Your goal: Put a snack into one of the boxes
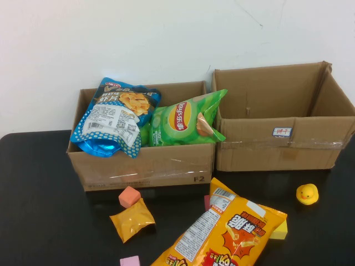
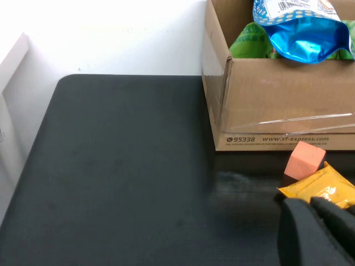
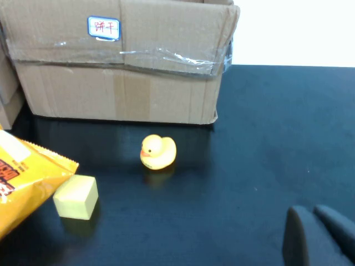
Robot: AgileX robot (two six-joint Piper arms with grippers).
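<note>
Left gripper [image 2: 321,233], fingers together and empty, hovers near the small yellow foil snack packet [image 2: 321,188], a likely pick. Right gripper [image 3: 319,238], likewise narrowed and empty, sits parked beyond the yellow rubber duck [image 3: 158,151] from that packet.

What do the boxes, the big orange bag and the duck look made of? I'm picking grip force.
Left box and right box: matte brown corrugated cardboard, taped seams. Big orange snack bag: glossy printed plastic film, crinkled. Duck: smooth yellow, probably rubber or soft plastic. The left pincer and right pincer sit well above the table, both looking shut.
</note>
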